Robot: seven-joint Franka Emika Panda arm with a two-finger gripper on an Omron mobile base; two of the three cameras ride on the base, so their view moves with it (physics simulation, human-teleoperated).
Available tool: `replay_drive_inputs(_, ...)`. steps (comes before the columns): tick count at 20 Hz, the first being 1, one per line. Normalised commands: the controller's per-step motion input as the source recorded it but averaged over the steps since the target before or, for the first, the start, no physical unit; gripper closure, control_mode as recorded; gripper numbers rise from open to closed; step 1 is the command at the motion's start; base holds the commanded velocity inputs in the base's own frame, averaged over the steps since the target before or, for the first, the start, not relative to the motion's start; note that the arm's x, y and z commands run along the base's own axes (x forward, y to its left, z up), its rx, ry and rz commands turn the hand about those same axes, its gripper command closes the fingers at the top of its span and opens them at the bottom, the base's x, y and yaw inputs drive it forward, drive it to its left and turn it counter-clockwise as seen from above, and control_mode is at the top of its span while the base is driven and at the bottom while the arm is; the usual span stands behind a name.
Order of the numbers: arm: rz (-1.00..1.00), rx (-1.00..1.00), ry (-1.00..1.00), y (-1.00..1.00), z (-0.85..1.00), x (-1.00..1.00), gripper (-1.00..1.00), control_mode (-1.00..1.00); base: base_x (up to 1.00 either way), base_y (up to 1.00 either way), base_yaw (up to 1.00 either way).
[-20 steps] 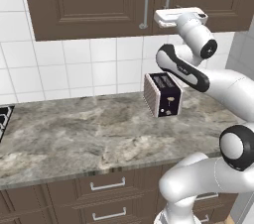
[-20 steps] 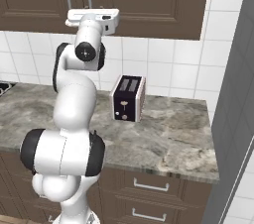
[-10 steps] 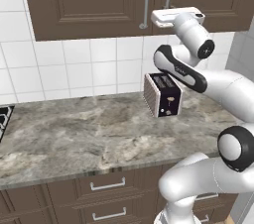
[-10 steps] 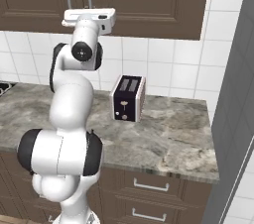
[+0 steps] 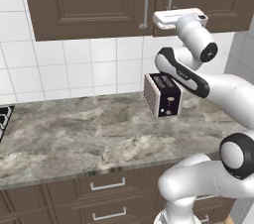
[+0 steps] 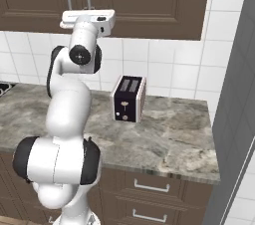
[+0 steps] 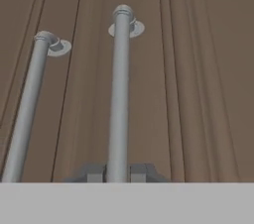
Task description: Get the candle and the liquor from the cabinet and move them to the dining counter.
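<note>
So I've got my gripper (image 7: 117, 172) pinched tight around the right-hand silver handle (image 7: 118, 94) of the cabinet (image 5: 99, 0), up above the toaster (image 5: 162, 94) on the marble worktop (image 5: 89, 131), right door only just ajar so I can't tell where the candle and liquor are.

No text, label, brand, number or sign can be read anywhere.
</note>
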Motion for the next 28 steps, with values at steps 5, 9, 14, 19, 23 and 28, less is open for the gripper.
replay_drive_inputs(5,-0.07,0.0,0.03,-0.5,0.3,-0.68,1.0,-1.0,0.0,0.0,0.0)
replay_drive_inputs(9,-0.13,0.0,0.09,-0.6,0.31,-0.8,1.0,-1.0,0.0,0.0,0.0)
replay_drive_inputs(14,-0.16,0.0,0.12,-0.65,0.31,-0.9,1.0,-1.0,0.0,0.0,0.0)
replay_drive_inputs(19,-0.18,0.0,0.13,-0.69,0.29,-0.98,1.0,-1.0,0.0,0.0,0.0)
replay_drive_inputs(23,-0.18,0.0,0.15,-0.67,0.26,-0.92,1.0,-1.0,0.0,0.0,0.0)
replay_drive_inputs(28,-0.16,0.0,0.13,-0.69,0.2,-0.84,1.0,-1.0,0.0,0.0,0.0)
